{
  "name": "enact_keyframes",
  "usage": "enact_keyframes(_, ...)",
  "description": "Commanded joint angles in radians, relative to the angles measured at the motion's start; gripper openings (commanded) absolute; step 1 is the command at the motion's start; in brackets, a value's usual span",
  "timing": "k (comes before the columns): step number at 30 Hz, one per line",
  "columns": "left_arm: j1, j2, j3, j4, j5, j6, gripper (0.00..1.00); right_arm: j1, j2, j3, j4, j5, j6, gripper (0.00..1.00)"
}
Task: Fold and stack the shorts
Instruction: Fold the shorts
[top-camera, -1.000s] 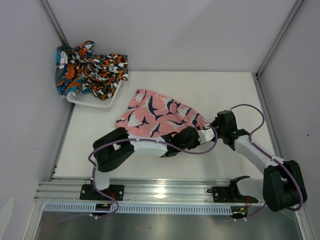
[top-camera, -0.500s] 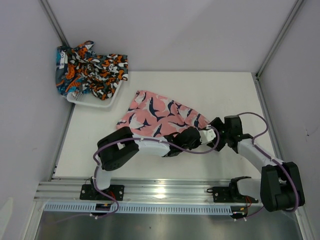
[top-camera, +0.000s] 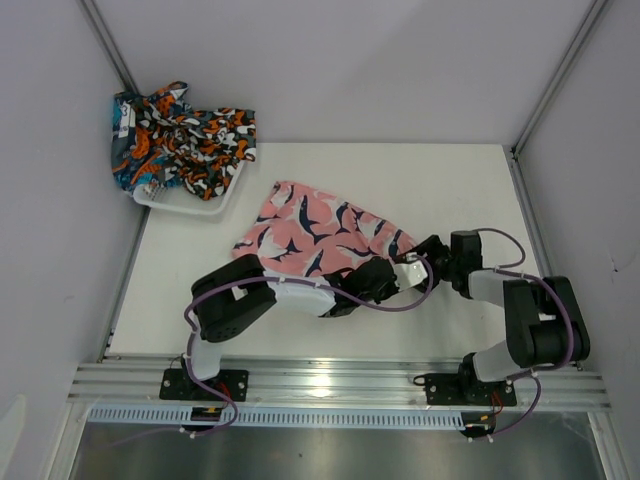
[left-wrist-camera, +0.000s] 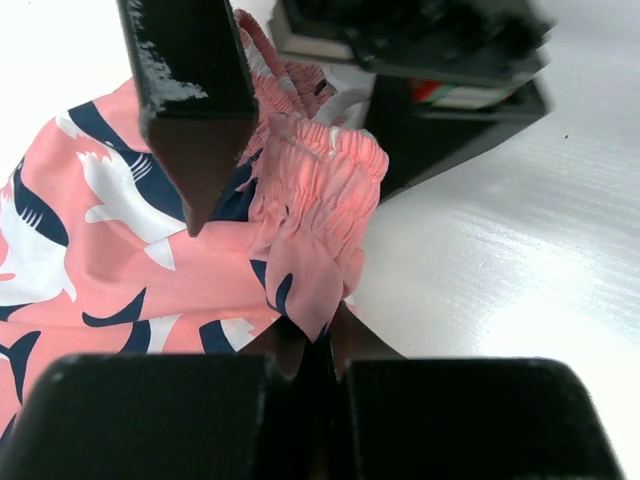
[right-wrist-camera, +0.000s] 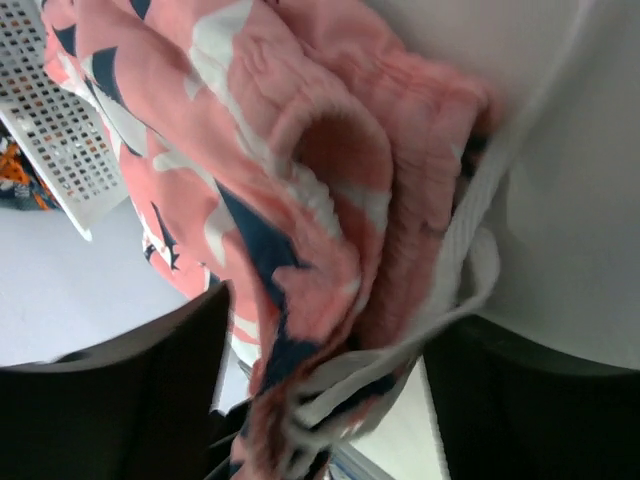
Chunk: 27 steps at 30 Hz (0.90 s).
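**Pink pair at first fold: one claw gripping, the other open**

The pink shorts (top-camera: 315, 228) lay spread on the table (top-camera: 450, 190), near its middle. Their gathered waistband was bunched at the right-hand end, where both arms met. The left gripper (left-wrist-camera: 315, 345) was pinched shut on a fold of pink cloth just below that waistband, with fabric visibly caught between its tips. The right gripper (right-wrist-camera: 330, 400) stood with its fingers apart. The waistband bunch and a white drawstring sat between them, but nothing was clamped.

The black shorts (top-camera: 205, 150) and the teal shorts (top-camera: 135, 150) were heaped together in and over the basket (top-camera: 190, 205) at the far left corner, well apart from the arms and untouched.

Judgement: the work was at its first garment and early in it. The pink pair was neither flat nor folded, and no stack had been started. The step in hand appeared to be taking hold of the waistband end with both claws.

The next move would call for the right claw to close on the waistband beside the left one's hold. The left claw would then let go and move left, while the right keeps the waistband end. The loose drawstring could snag a finger, and a shallow pinch on bunched elastic could slip.
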Motion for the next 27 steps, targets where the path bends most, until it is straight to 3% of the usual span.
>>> enact_keyframes(1,0.002,-0.071,-0.013,0.067,0.035,-0.031,0.00,-0.009,0.086,-0.004,0.152,-0.034,0.030,0.69)
enact_keyframes(4,0.002,-0.080,-0.027,0.078,0.047,-0.033,0.00,0.005,0.123,-0.010,0.184,-0.021,0.038,0.53)
enact_keyframes(5,0.003,-0.083,-0.030,0.084,0.053,-0.034,0.00,0.010,0.129,-0.010,0.184,-0.018,0.033,0.39)
enact_keyframes(7,0.002,-0.094,-0.047,0.090,0.079,-0.036,0.00,0.007,0.135,-0.003,0.175,-0.010,0.010,0.25)
enact_keyframes(8,0.003,-0.098,-0.050,0.093,0.088,-0.038,0.00,0.004,0.135,0.002,0.161,-0.001,-0.002,0.05)
enact_keyframes(9,0.002,-0.104,-0.053,0.092,0.102,-0.039,0.00,-0.002,0.137,0.023,0.149,0.002,-0.019,0.00)
enact_keyframes(12,0.022,-0.129,-0.066,0.081,0.204,-0.097,0.27,-0.027,0.135,0.132,-0.063,0.056,-0.149,0.00)
enact_keyframes(13,0.034,-0.140,-0.076,0.082,0.247,-0.126,0.48,-0.031,0.135,0.173,-0.123,0.079,-0.245,0.00)
enact_keyframes(16,0.123,-0.205,-0.138,0.131,0.439,-0.271,0.71,-0.042,0.158,0.336,-0.369,0.151,-0.387,0.00)
enact_keyframes(20,0.241,-0.328,-0.239,0.208,0.535,-0.428,0.76,-0.051,0.161,0.422,-0.555,0.208,-0.534,0.00)
enact_keyframes(24,0.330,-0.486,-0.254,0.058,0.394,-0.482,0.79,-0.065,0.041,0.421,-0.676,0.300,-0.590,0.00)
enact_keyframes(25,0.344,-0.500,-0.247,0.020,0.305,-0.493,0.81,-0.065,0.019,0.422,-0.696,0.324,-0.597,0.00)
enact_keyframes(27,0.394,-0.509,-0.221,-0.074,0.263,-0.525,0.82,-0.064,-0.026,0.430,-0.739,0.337,-0.617,0.00)
